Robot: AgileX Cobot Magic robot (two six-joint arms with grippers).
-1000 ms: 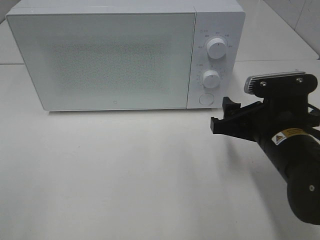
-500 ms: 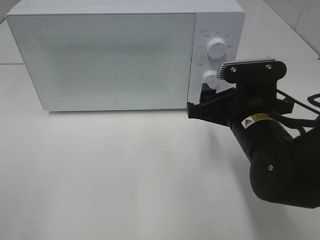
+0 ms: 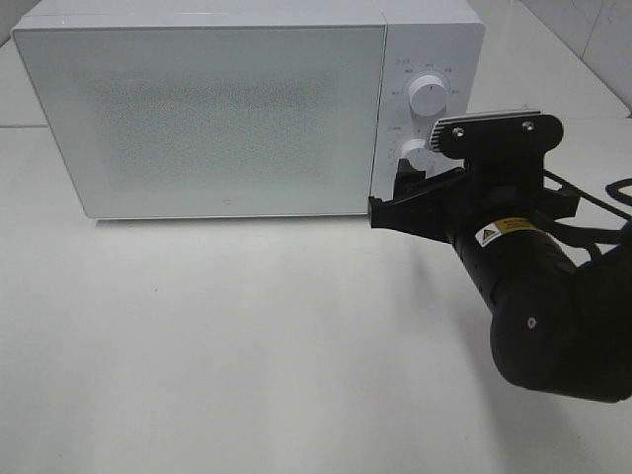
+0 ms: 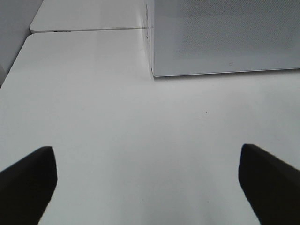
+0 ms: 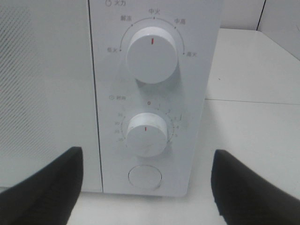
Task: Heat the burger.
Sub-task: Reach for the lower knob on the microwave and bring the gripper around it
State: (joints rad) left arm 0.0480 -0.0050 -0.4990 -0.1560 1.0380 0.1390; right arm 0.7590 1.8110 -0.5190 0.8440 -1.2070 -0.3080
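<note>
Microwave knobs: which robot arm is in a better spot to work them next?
Right. The right gripper, open, faces the knobs and button up close. The left gripper, also open, hangs over the table by the microwave's other end.

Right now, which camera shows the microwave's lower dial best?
The right wrist view: the lower dial sits close and face-on, its red mark plain. The exterior high view shows it small, partly hidden behind the right arm. The left wrist view shows only part of the microwave's door, no dial.
</note>
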